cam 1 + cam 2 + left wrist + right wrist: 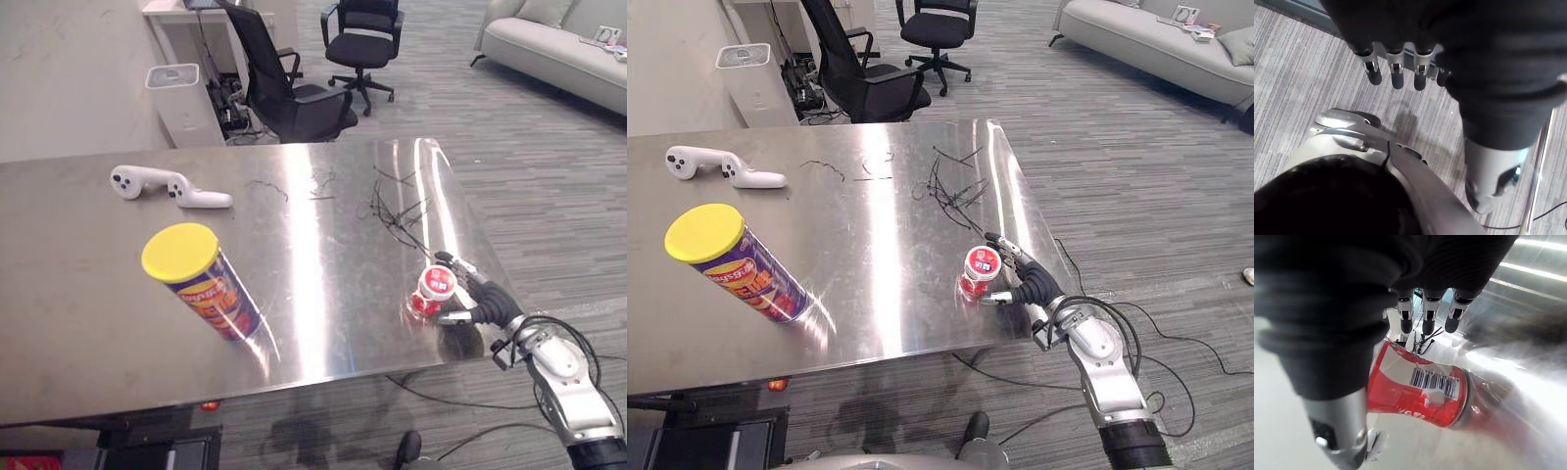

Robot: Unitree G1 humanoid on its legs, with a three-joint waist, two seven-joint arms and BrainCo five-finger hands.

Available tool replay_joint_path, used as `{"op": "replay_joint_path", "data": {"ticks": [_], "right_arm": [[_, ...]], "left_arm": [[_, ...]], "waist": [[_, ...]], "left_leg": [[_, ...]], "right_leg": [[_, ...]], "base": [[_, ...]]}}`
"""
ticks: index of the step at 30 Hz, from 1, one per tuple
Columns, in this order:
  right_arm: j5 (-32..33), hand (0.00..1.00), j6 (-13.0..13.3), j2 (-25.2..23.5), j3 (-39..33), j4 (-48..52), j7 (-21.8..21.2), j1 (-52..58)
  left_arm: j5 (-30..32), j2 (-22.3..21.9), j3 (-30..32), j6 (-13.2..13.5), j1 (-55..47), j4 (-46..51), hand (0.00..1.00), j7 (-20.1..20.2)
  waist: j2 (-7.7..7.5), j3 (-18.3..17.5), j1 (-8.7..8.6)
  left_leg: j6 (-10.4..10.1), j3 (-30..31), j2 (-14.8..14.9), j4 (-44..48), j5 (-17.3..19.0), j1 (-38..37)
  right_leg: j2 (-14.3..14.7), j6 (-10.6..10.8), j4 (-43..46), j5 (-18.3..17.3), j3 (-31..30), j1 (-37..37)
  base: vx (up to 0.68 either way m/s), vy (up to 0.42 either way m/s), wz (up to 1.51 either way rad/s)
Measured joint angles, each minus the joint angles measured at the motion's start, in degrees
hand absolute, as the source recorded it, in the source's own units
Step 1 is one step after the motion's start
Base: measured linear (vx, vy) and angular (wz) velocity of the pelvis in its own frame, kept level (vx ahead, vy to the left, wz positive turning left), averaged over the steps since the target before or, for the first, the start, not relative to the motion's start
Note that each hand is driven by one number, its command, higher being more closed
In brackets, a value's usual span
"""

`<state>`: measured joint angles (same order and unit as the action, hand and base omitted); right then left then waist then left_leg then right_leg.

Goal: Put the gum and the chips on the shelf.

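Right wrist view: gum tub (1418, 387) upright on worktop (882, 235), betw. thumb & straight fingers of right robot hand (1034, 284), unclamped. Light, rigid, slick plastic; you grip mid-body. Chips can (201, 279) well left. Left robot hand (1396, 73) slack, empty.

Gum can (1420, 391): one end hidden behind right hand (1038, 286) dark cover; whether hand touches it, unclear. Desk (323, 245): side far from gum can cut off by picture edge. Sofa (549, 44) well beyond gum can: cropped.
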<state>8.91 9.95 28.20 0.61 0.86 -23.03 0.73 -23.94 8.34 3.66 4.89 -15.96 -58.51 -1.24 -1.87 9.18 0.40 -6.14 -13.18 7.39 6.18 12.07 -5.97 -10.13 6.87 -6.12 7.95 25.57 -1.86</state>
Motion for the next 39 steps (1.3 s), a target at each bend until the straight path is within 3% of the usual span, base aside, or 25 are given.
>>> {"op": "replay_joint_path", "data": {"ticks": [9,10,15,20,31,39], "right_arm": [[0.0,0.0,0.6,0.0,0.8,-2.7,0.3,-1.9],[0.0,1.0,0.8,0.0,1.3,-3.1,0.4,-2.4],[0.0,1.0,0.9,-0.2,2.2,-3.5,0.6,-4.1],[0.0,1.0,0.8,-0.8,3.0,-3.5,0.2,-4.7],[-0.1,1.0,0.8,-2.3,5.3,-3.5,0.1,-5.8],[-0.1,1.0,0.8,-2.5,6.2,-3.5,2.7,-5.6]], "left_arm": [[-0.1,0.5,-1.2,0.0,0.0,0.3,0.0,0.1],[-0.1,0.5,-1.2,0.0,0.0,0.3,0.0,0.2],[-0.1,0.5,-1.3,0.0,0.2,0.3,0.0,0.2],[-0.1,0.5,-1.6,0.0,1.0,0.4,0.0,0.3],[-0.2,0.6,-1.6,0.0,1.0,0.4,0.0,0.3],[-0.1,0.6,-1.6,0.0,0.9,0.4,0.0,0.1]], "waist": [[-0.1,0.3,0.08],[-0.04,0.3,0.11],[0.04,1.1,0.13],[0.23,1.5,1.39],[0.05,1.6,1.43],[-0.02,1.6,1.45]], "left_leg": [[-0.1,1.2,0.0,-0.1,-0.6,0.9],[-0.1,1.3,0.0,-0.1,-0.6,0.9],[-0.1,1.3,0.0,-0.1,-0.7,0.9],[-0.1,1.5,0.0,-0.2,-0.7,1.0],[-0.2,3.0,0.0,-0.1,-1.1,1.6],[-0.1,2.5,0.0,-0.7,-1.3,0.7]], "right_leg": [[0.0,0.0,0.0,0.0,0.9,0.1],[0.0,0.0,0.0,0.0,0.9,0.1],[0.0,0.0,0.0,0.0,0.9,0.1],[0.0,0.0,0.0,0.0,1.2,0.1],[-0.1,0.0,0.0,0.0,2.8,-0.4],[-0.1,0.0,0.0,0.0,2.2,-0.6]], "base": [[-0.01,-0.003,0.06],[0.0,0.0,0.0],[0.0,0.0,0.0],[0.01,0.007,0.02],[0.01,0.007,0.07],[0.0,0.002,-0.02]]}}
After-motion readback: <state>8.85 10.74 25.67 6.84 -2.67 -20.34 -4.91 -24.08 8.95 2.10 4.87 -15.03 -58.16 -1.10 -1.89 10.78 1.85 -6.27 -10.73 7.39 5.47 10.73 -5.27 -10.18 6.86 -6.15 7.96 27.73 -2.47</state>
